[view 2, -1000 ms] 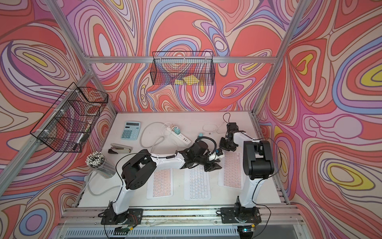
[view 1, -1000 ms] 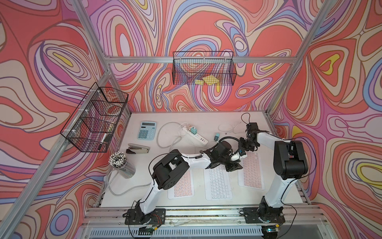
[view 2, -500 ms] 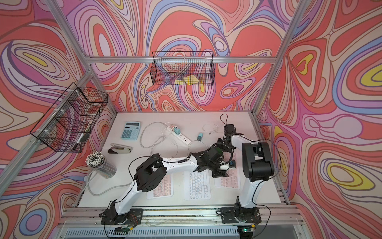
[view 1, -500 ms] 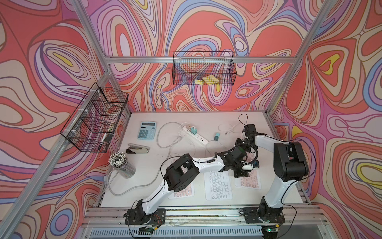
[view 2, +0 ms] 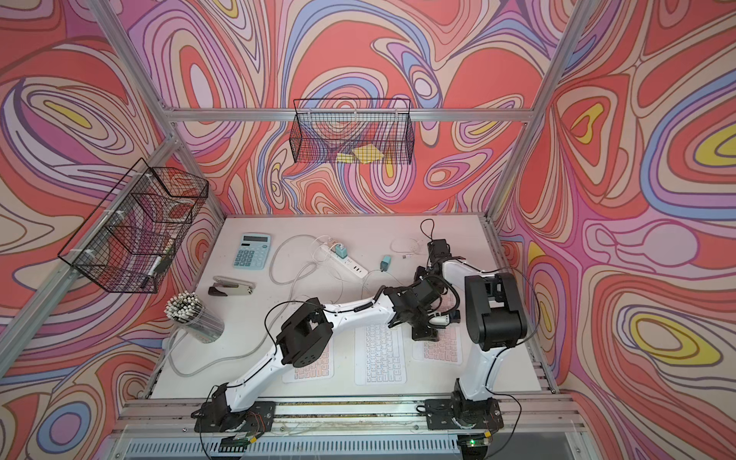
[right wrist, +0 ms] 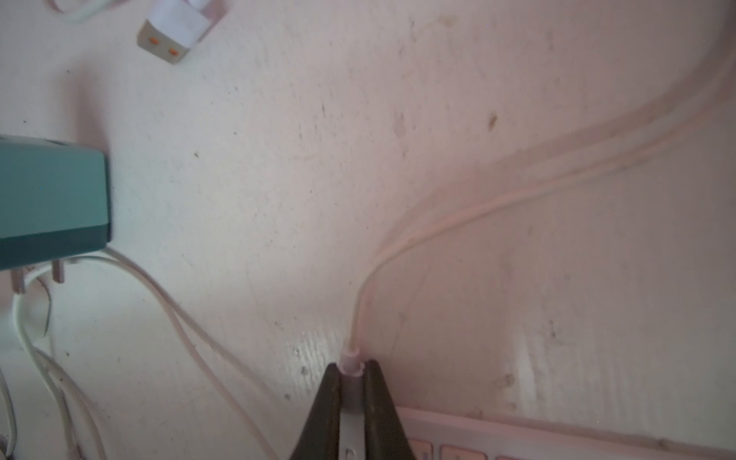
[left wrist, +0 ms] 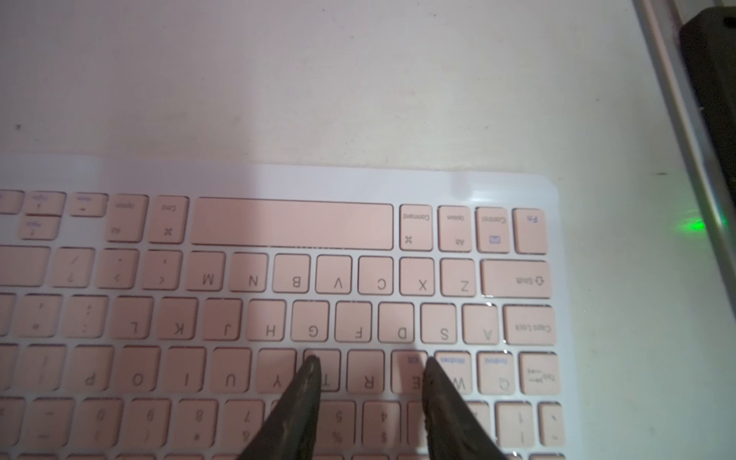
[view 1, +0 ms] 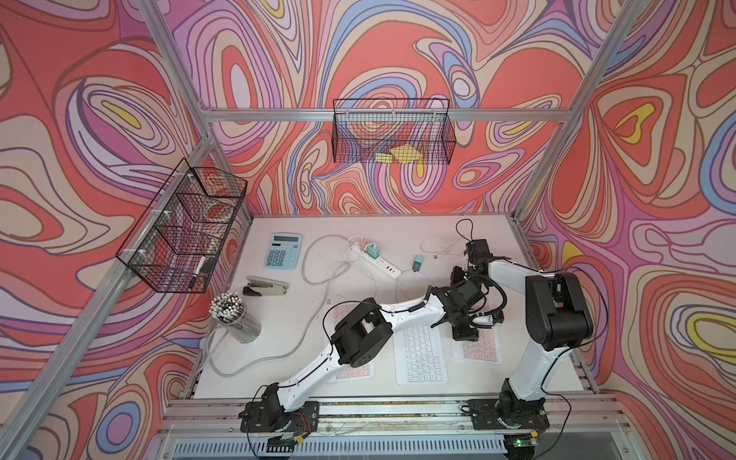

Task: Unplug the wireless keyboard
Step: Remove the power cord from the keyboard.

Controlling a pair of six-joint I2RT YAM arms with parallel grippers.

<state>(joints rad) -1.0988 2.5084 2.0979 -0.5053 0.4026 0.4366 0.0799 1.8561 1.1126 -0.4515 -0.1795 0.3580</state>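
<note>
Spotter: Grip on the right end effector (right wrist: 352, 364)?
Operator: Clenched on the plug (right wrist: 350, 353), pinching its white collar from both sides. Nothing else held.
Spotter: And the left end effector (left wrist: 370, 364)?
Operator: Half spread, empty. Poised tips-down over the upper letter row of the wireless keyboard (left wrist: 290, 223). Cannot tell whether pressing the keys or hovering just above.
Spotter: Keyboard's place, going out from the right one?
Operator: Right at the root of those fingers, pink edge just showing behind the plug. Lying flat on the surface (right wrist: 278, 159), toward its right side in both top views, under the two wrists.
Spotter: Seated or out?
Operator: Cannot tell; port end hidden between the fingers. Probably not yet free.
Spotter: Axis?
Operator: In line with the fingers, pointing straight away from the keyboard's edge. Carried on by the cable (right wrist: 357, 314), then curving off across the surface.
Spotter: So the pull?
Operator: Likely straight back along that line, away from the edge, without twisting sideways. Right arm nearer, holding the plug; left well placed to pin the keyboard down against the tug.
</note>
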